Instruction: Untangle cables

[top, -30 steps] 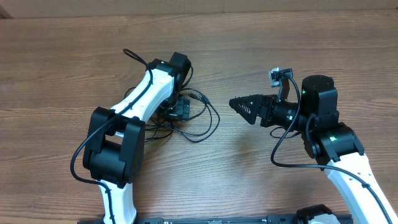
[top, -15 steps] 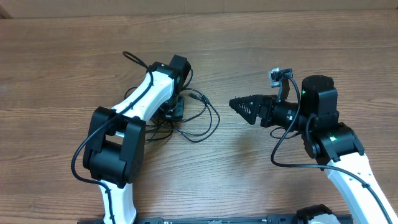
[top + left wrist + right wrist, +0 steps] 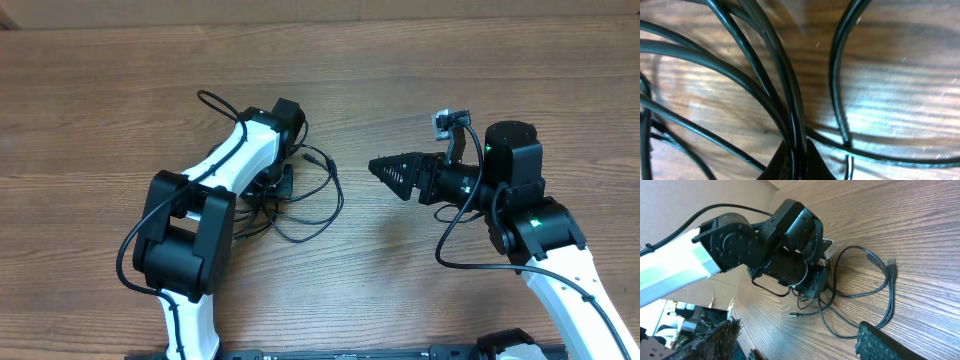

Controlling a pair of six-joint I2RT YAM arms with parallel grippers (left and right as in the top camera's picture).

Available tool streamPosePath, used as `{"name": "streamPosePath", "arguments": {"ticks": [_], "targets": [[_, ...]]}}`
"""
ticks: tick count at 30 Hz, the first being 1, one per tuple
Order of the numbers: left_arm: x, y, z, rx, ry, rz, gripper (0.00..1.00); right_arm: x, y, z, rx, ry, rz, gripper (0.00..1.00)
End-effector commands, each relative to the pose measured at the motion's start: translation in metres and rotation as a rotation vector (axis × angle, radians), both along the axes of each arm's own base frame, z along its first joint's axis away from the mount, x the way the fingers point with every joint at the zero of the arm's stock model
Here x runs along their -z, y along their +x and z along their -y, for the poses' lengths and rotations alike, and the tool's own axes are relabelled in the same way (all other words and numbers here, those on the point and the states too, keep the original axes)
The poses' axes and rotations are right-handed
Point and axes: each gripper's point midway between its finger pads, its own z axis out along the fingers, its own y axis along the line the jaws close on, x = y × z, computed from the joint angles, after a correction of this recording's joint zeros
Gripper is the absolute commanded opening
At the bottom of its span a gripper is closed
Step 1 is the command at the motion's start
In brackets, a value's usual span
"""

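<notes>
My left gripper [image 3: 283, 181] is pinched tight on a few strands of the cables [image 3: 790, 100], left of the tabletop's [image 3: 450, 60] centre; their loose loops fan toward my right gripper [image 3: 378, 168]; it points at them, agape, empty, near but apart.

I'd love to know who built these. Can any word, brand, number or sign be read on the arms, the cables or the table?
None: no readable text anywhere. The left arm, right arm, cables and wooden table show no writing in any view; the right arm bears only small green lights.
</notes>
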Motion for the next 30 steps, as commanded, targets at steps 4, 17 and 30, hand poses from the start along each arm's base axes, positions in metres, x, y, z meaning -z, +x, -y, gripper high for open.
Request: {"name": "streamPosePath", "arguments": {"ticks": [4, 17, 30], "targets": [[-0.043, 0.029, -0.007, -0.01, 0.034, 0.086, 0.04, -0.004, 0.002, -0.001, -0.002, -0.005, 0.018, 0.76], [-0.196, 0.089, 0.009, -0.021, -0.042, 0.379, 0.04, -0.003, 0.002, 0.0, 0.004, -0.01, 0.016, 0.76], [-0.329, 0.084, 0.047, 0.117, -0.347, 0.633, 0.13, -0.002, -0.003, -0.003, -0.107, -0.085, 0.164, 0.9]]}}
